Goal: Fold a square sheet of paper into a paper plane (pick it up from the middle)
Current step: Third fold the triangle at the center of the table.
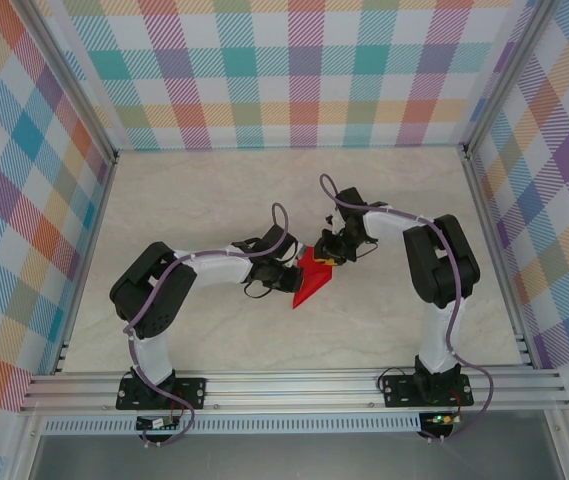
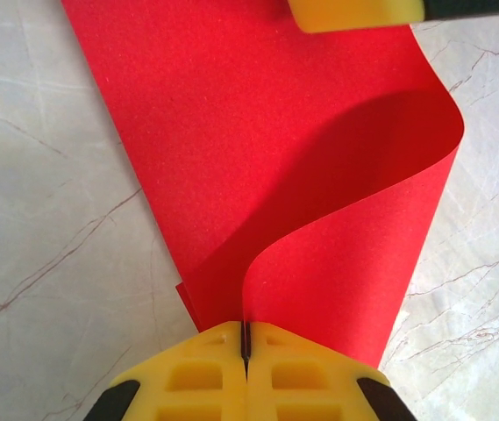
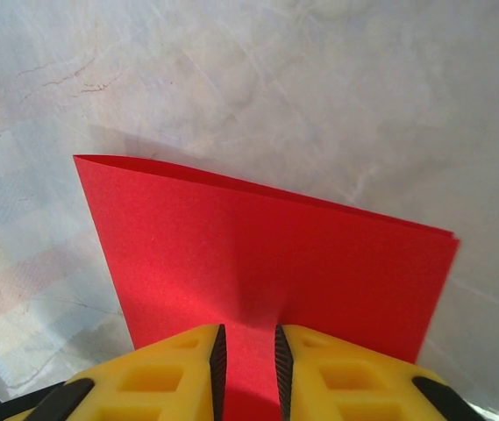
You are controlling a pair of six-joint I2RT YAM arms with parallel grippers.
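From above, the pale marble table (image 1: pixel 214 200) carries 2 arms, the left arm (image 1: pixel 209 268) and the right arm (image 1: pixel 434 258), meeting near its middle. The red paper (image 1: pixel 312 282) lies between them on the table, reading there as a small pointed shape.

The left wrist view shows what that one cannot: the left fingers (image 2: pixel 198 373) are pressed tight together on the paper's near edge, and a top layer curls up in a loose wave.

The right wrist view shows the paper's 2 layers parted along the far edge, gaping toward the left. The right fingers (image 3: pixel 174 368) stand a narrow gap apart over its near edge, red showing between them, clamping nothing.
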